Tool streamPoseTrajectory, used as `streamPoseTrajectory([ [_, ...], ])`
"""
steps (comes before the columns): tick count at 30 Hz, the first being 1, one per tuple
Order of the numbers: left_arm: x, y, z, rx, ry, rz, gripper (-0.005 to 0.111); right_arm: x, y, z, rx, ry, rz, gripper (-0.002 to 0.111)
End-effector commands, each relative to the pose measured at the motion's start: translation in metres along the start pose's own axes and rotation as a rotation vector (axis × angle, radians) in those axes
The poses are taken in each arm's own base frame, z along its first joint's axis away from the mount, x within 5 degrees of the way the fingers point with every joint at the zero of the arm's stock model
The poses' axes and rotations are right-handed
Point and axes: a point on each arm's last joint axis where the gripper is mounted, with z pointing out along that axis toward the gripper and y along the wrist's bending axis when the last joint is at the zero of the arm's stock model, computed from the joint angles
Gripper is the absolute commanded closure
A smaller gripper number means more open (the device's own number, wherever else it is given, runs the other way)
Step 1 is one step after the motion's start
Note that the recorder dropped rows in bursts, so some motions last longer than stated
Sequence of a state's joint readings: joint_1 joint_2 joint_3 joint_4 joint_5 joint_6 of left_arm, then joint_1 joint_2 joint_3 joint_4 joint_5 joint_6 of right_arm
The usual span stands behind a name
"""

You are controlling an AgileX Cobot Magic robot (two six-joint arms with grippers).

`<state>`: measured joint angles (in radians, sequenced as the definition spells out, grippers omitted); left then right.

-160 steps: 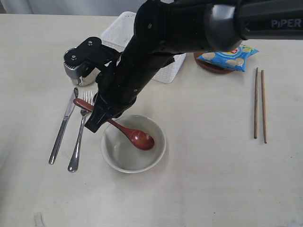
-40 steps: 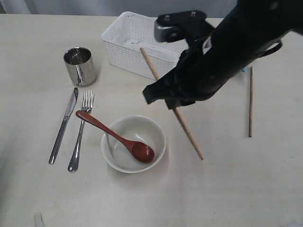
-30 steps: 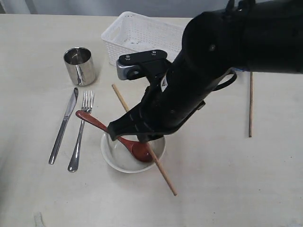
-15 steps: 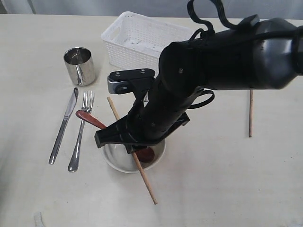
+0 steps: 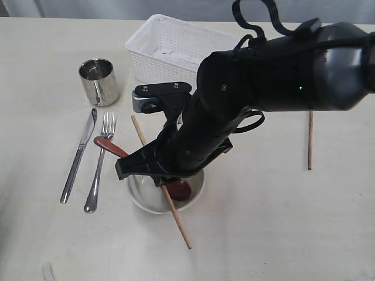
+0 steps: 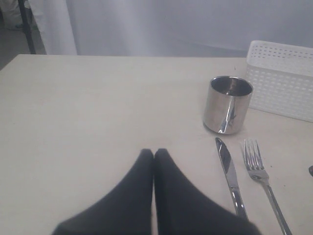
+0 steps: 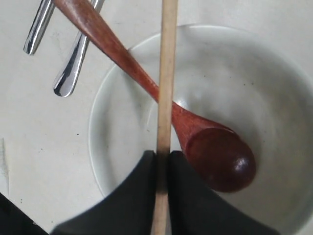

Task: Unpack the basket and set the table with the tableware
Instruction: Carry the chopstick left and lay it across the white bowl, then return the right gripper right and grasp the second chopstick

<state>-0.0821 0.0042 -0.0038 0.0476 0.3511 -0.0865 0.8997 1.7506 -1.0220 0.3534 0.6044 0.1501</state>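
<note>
While the right gripper (image 7: 163, 157) clamps a chopstick (image 7: 167, 73) over the bowl (image 7: 113, 139), the left gripper (image 6: 153, 153) sits closed.

Overhead exterior, close right wrist: shared bowl (image 5: 139, 199)

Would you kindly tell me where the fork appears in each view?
Exterior view: the fork lies left of the bowl, right of the knife.
Left wrist view: the fork lies beside the knife, near the steel cup.
Right wrist view: only its handle end, beside the bowl.
Shared landmark: the knife.
</note>
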Motion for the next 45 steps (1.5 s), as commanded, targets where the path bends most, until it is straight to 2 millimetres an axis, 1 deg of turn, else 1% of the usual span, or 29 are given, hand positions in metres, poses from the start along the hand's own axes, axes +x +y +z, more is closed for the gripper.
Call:
streamPoseTrajectory([
  [1,0.000,0.000,0.000,-0.005,-0.009,0.010,0.107,0.000,0.000,0.000,-0.001,-0.002,-0.005,0.078],
  [2,0.000,0.000,0.000,-0.005,-0.009,0.010,0.107,0.001,0.000,0.000,-0.001,0.000,-0.005,0.071],
  [5,0.000,0.000,0.000,-0.005,-0.009,0.010,0.107,0.000,-0.001,-0.002,0.001,-0.005,-0.008,0.071],
  [7,0.000,0.000,0.000,-0.005,-0.009,0.010,0.107,-0.003,-0.006,-0.012,0.009,-0.019,-0.007,0.071],
  [8,0.000,0.000,0.000,-0.005,-0.009,0.010,0.107,-0.005,-0.013,-0.026,0.009,-0.024,0.010,0.071],
  [9,0.000,0.000,0.000,-0.005,-0.009,0.010,0.107,-0.006,-0.018,-0.035,0.011,-0.028,0.022,0.071],
  [10,0.000,0.000,0.000,-0.005,-0.009,0.010,0.107,-0.008,-0.032,-0.053,0.026,-0.047,0.045,0.071],
  [13,0.000,0.000,0.000,-0.005,-0.009,0.010,0.107,-0.009,-0.054,-0.086,0.076,-0.103,0.064,0.071],
  [16,0.000,0.000,0.000,-0.005,-0.009,0.010,0.107,-0.007,-0.080,-0.116,0.140,-0.156,0.125,0.071],
  [18,0.000,0.000,0.000,-0.005,-0.009,0.010,0.107,-0.005,-0.103,-0.131,0.225,-0.174,0.181,0.071],
  [21,0.000,0.000,0.000,-0.005,-0.009,0.010,0.107,-0.002,-0.138,-0.140,0.361,-0.167,0.300,0.071],
  [23,0.000,0.000,0.000,-0.005,-0.009,0.010,0.107,0.001,-0.157,-0.136,0.424,-0.148,0.355,0.071],
  [25,0.000,0.000,0.000,-0.005,-0.009,0.010,0.107,0.002,-0.174,-0.128,0.481,-0.124,0.385,0.071],
  [28,0.000,0.000,0.000,-0.005,-0.009,0.010,0.107,0.002,-0.198,-0.112,0.538,-0.086,0.436,0.071],
  [32,0.000,0.000,0.000,-0.005,-0.009,0.010,0.107,0.001,-0.224,-0.087,0.547,-0.027,0.485,0.071],
  [38,0.000,0.000,0.000,-0.005,-0.009,0.010,0.107,-0.002,-0.245,-0.057,0.516,-0.011,0.533,0.071],
  [42,0.000,0.000,0.000,-0.005,-0.009,0.010,0.107,-0.005,-0.250,-0.039,0.481,-0.026,0.558,0.071],
  [45,0.000,0.000,0.000,-0.005,-0.009,0.010,0.107,-0.004,-0.254,-0.027,0.477,-0.004,0.566,0.071],
])
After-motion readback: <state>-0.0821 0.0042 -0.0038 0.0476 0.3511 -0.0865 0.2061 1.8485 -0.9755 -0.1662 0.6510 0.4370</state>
